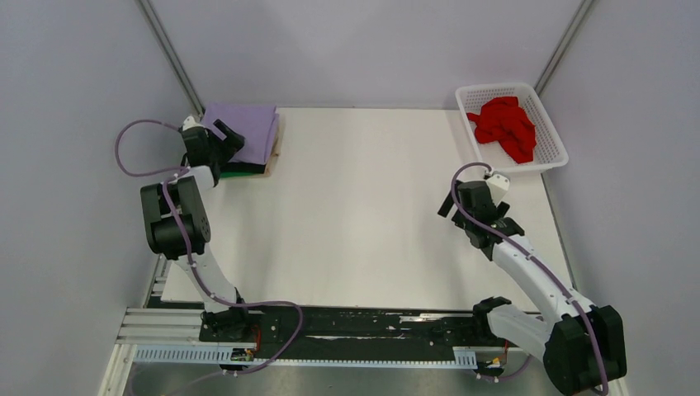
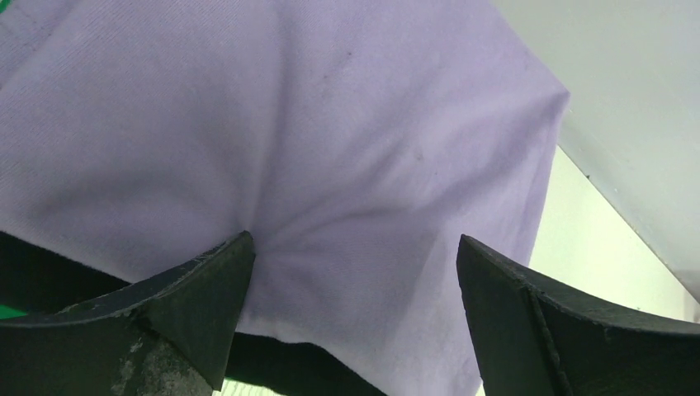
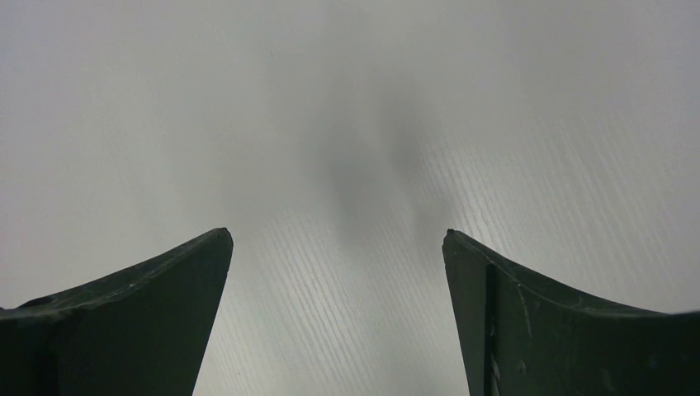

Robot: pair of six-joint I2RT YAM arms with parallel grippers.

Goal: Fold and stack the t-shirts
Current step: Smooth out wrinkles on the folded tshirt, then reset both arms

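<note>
**Top view.** My left gripper (image 1: 227,142) is at the far left corner of the flat white table (image 1: 363,214), over a stack of folded shirts. The soft lavender t-shirt (image 1: 243,124) lies on top, folded to a neat rectangle. A strip of the green t-shirt (image 1: 246,169) shows at the stack's near edge. The pile sits out in the corner, I judge, to leave the middle free for folding. My right gripper (image 1: 477,216) hangs low over bare table on the right side, its fingers spread and nothing between them. Beyond it, at the far right corner, the crumpled bright red t-shirt (image 1: 505,128) lies in the white latticed plastic basket (image 1: 553,136), not yet folded. By my reckoning it is the last one to do.

**Left wrist view.** My left gripper (image 2: 353,247) is spread wide with nothing pinched. Both fingertips (image 2: 223,272) are right at the lavender t-shirt (image 2: 289,124). Creases fan out from the left tip, so I may be pressing the cloth flat, though I cannot tell for certain. The black t-shirt (image 2: 281,367) shows as a dark layer under the lavender edge, with a sliver of the green t-shirt (image 2: 8,312) at the far left.

**Right wrist view.** My right gripper (image 3: 337,235) is wide open and empty over plain table (image 3: 347,107). Only its own shadow lies there. No shirt is within reach, so the red one calls for a stretch back to the basket.
</note>
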